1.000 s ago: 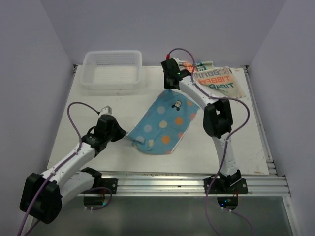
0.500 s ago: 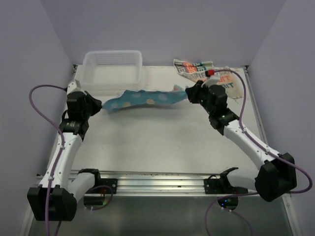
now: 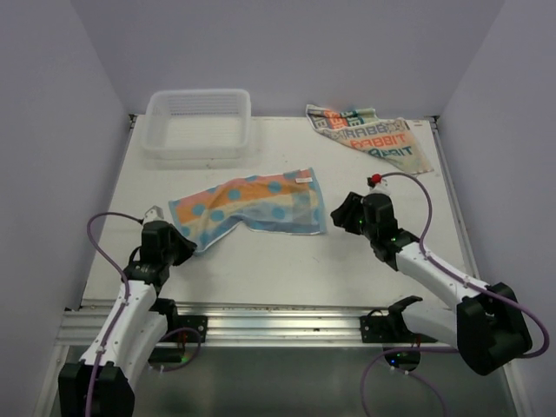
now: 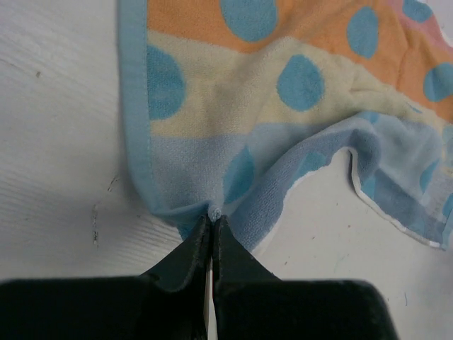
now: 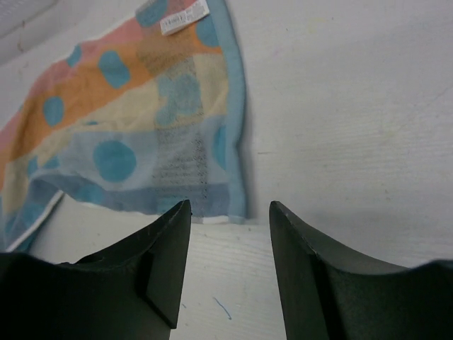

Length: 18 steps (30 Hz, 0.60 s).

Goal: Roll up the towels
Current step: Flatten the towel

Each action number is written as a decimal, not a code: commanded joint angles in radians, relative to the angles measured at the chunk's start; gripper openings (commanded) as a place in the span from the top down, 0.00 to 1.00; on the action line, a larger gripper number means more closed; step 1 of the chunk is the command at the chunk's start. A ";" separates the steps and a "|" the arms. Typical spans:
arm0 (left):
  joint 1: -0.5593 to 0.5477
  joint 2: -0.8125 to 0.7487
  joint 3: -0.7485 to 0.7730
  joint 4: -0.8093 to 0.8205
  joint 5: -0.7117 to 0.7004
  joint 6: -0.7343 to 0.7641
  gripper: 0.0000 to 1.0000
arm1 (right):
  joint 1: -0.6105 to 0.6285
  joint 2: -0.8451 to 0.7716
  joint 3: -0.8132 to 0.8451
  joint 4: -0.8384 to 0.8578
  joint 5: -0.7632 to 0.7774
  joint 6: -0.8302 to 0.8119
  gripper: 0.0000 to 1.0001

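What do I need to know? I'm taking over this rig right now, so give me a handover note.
Left tool: shut, pinching the near-left corner of the dotted towel.
Right tool: open and empty, just off that towel's near-right corner.
Dotted towel: spread mid-table, striped side up, its near-left part rumpled.
RABBIT towel: lying loose at the far right, untouched. The white basket sits at the far left.
Done: dotted towel laid out, nothing rolled yet.
Left: roll both towels.

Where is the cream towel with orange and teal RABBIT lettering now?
Top view: the cream RABBIT towel lies at the far right corner of the table, right of the white slatted plastic basket, beyond the right gripper.
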 commanded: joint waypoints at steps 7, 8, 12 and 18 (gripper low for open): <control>-0.004 0.061 0.093 0.047 -0.004 0.008 1.00 | 0.000 0.209 0.301 -0.283 0.039 0.223 0.51; -0.002 0.057 0.093 0.046 -0.006 0.008 1.00 | 0.002 0.218 0.295 -0.285 0.033 0.228 0.51; -0.002 0.052 0.101 0.040 -0.023 0.021 1.00 | 0.000 0.272 0.218 -0.205 -0.016 0.251 0.55; -0.002 0.077 0.116 0.037 -0.021 0.036 1.00 | 0.002 0.393 0.181 -0.106 -0.076 0.251 0.56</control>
